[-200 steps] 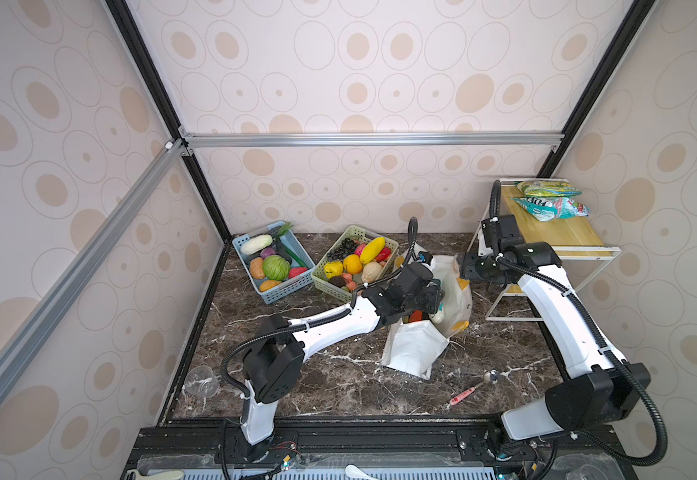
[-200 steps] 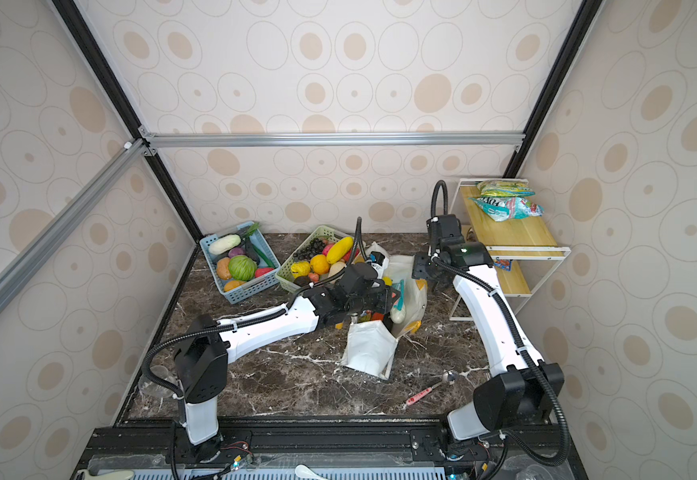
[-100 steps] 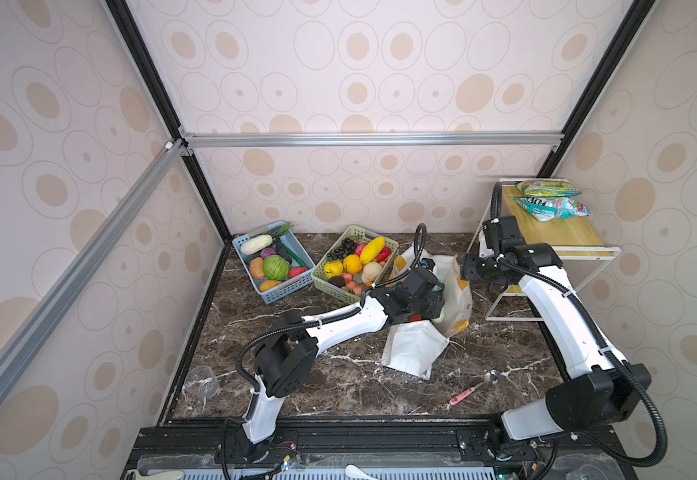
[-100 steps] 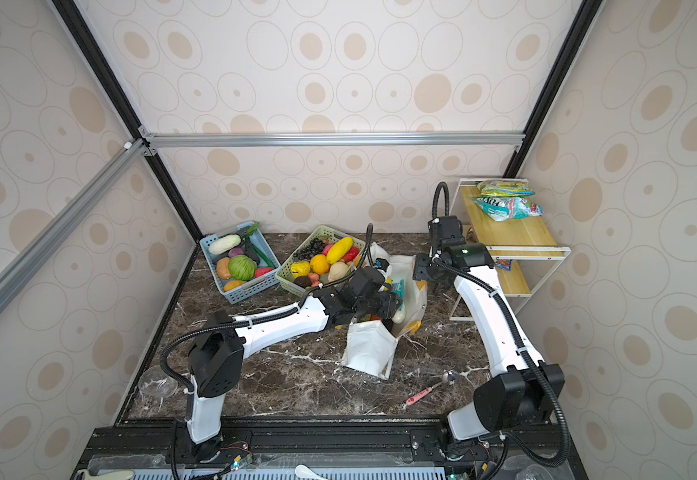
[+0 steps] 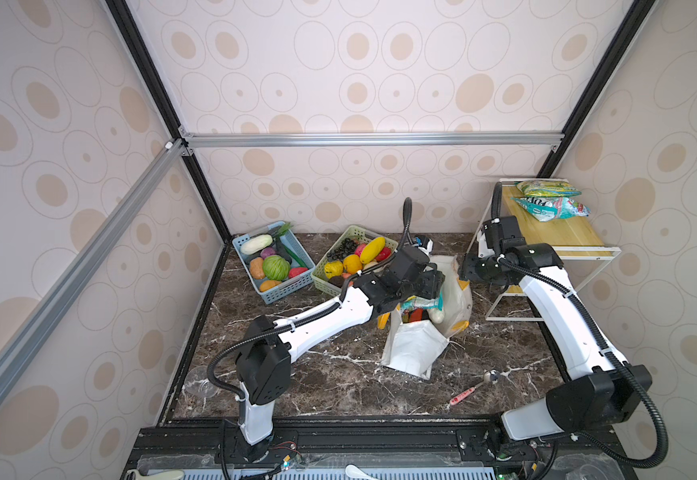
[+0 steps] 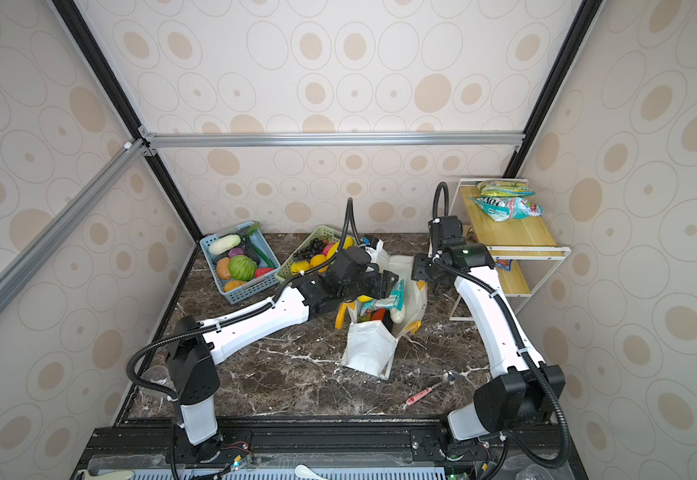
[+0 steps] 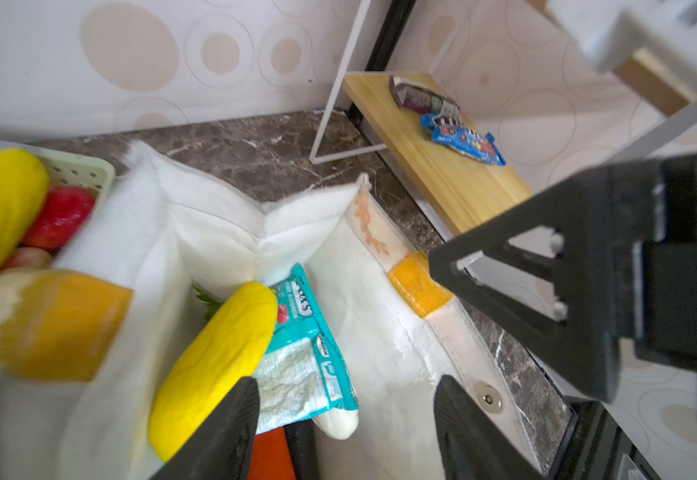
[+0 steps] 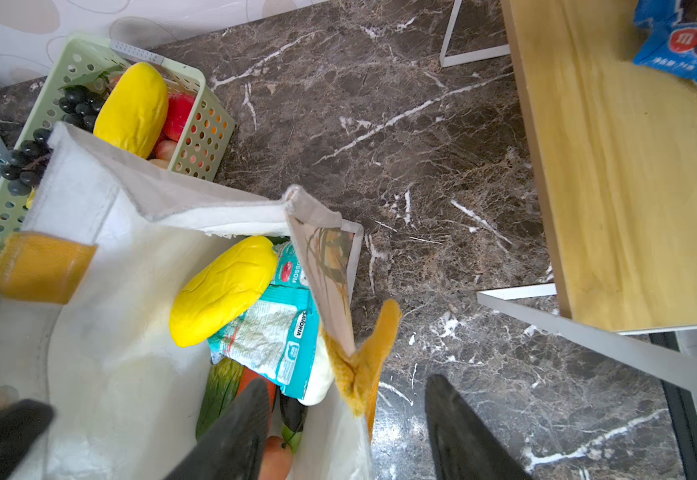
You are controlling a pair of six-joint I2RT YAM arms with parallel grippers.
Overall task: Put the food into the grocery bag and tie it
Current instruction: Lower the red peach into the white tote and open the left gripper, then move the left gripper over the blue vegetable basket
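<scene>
Dark marble bench [image 5: 338,374] carried the white boxy fabric tote with yellow-orange handles [image 5: 415,353], open, a yellow toy fruit [image 7: 213,365] lying on a teal crinkly packet [image 7: 301,365] inside. Left pincer [image 7: 346,382] and right pincer [image 8: 346,381] hung spread, seemingly empty. A snag on its floppy rim could topple it.

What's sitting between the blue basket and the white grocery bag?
The green basket sits between the blue basket and the grocery bag; both top views show it.
</scene>
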